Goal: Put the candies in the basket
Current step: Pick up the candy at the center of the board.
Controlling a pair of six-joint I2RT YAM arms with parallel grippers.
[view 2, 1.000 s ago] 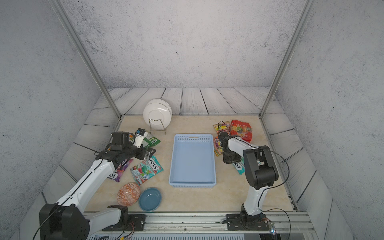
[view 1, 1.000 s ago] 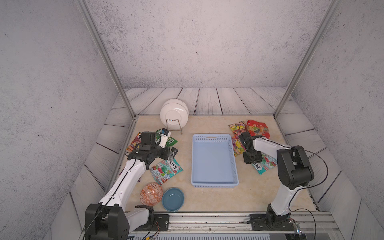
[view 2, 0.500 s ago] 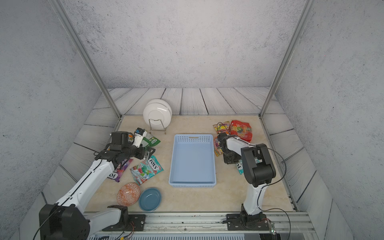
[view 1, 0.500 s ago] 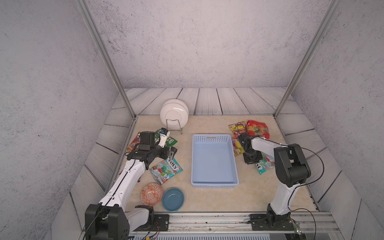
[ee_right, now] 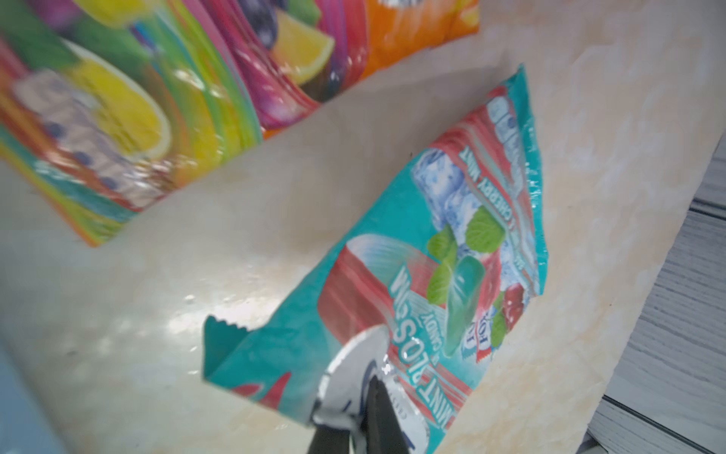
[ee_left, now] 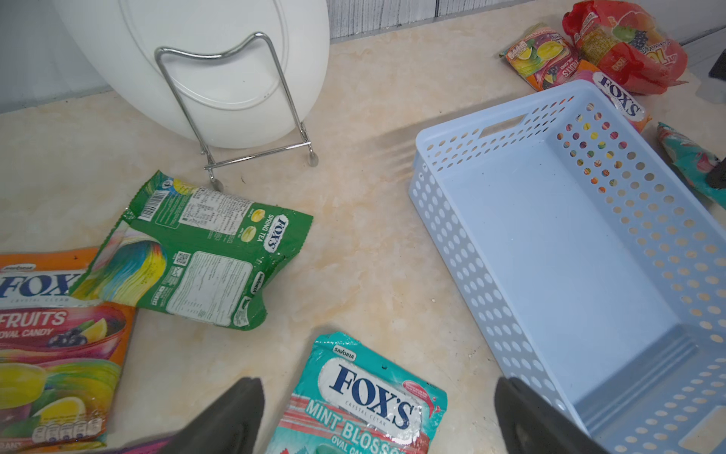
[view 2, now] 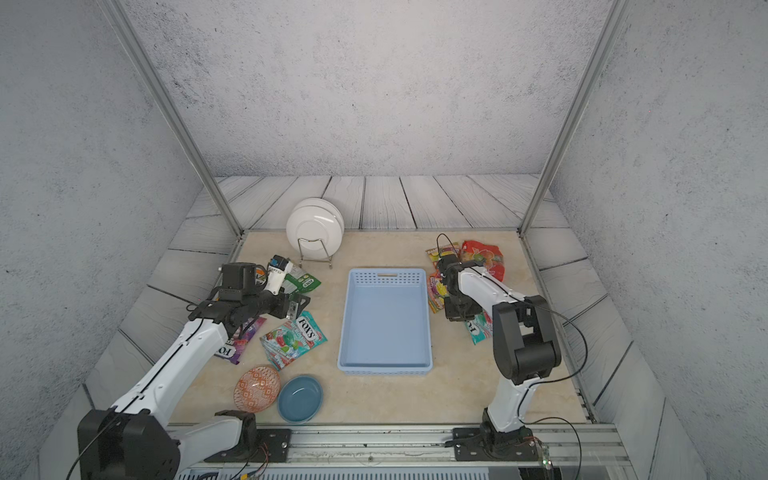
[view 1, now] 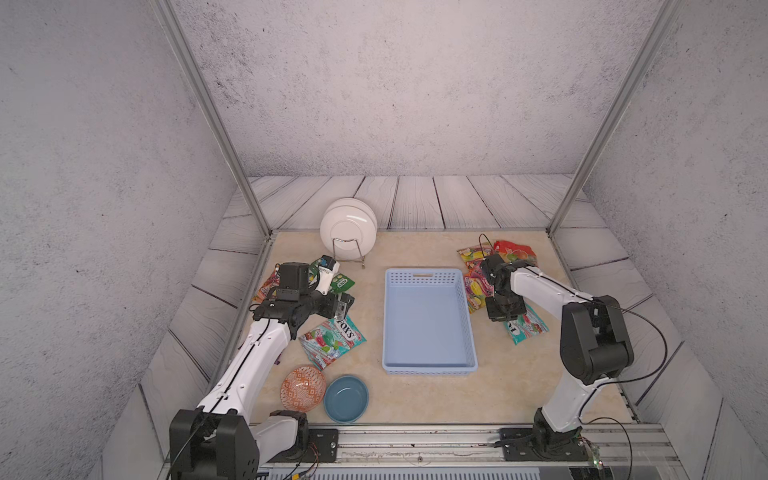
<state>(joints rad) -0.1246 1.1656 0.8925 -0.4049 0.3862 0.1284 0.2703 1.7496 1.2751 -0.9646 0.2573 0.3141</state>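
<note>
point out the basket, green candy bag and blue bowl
basket (view 1: 446,278): in a top view, far wall
green candy bag (ee_left: 204,251): left wrist view, printed back
blue bowl (view 1: 346,399): in a top view, bare inside

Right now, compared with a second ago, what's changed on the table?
The right gripper has closed on the edge of the teal candy bag lying beside the basket, and its arm shifted slightly. The left gripper stays open and still. The basket is still empty, and the other bags, bowls and plates have not moved.
</note>
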